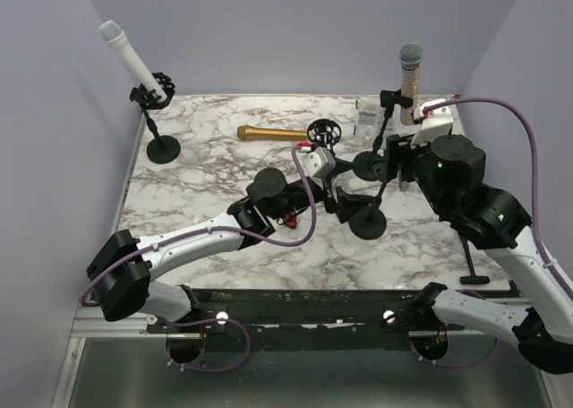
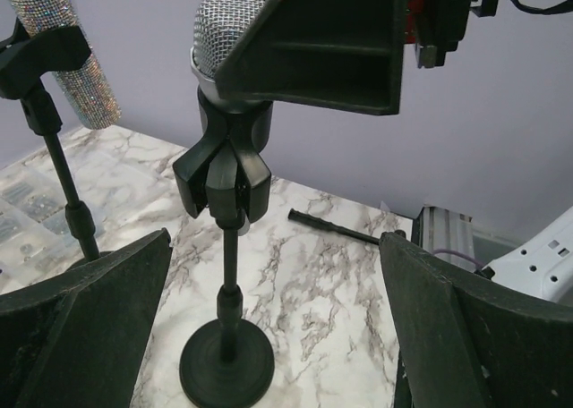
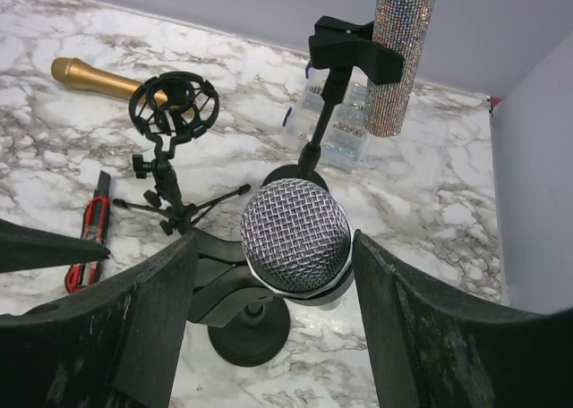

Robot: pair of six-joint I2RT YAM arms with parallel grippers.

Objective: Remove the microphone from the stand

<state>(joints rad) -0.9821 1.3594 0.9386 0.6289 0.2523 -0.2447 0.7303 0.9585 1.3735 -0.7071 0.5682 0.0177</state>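
Note:
The microphone [image 3: 295, 233], with a silver mesh head, stands upright in the black clip [image 2: 224, 171] of a round-based stand [image 2: 226, 363]. My right gripper [image 3: 276, 238] reaches in at the head from the side. Its right finger [image 3: 394, 318] touches the head's rim and its left finger [image 3: 152, 318] lies against the clip. In the top view the right gripper [image 1: 394, 155] hides the microphone. My left gripper [image 2: 276, 247] stands wide open high by the stand, whose pole rises between the fingers, nearer the left one, untouched. From above, the left gripper [image 1: 345, 202] sits beside the stand's base [image 1: 367, 221].
A glitter microphone [image 1: 410, 72] in its stand is close behind. An empty shock-mount stand [image 1: 324, 132], a gold microphone [image 1: 269, 132] lying flat, a clear parts box [image 1: 367, 117], a red cutter [image 3: 89, 238], a black rod [image 2: 336, 227] and a white microphone [image 1: 125, 50] on a far-left stand share the table.

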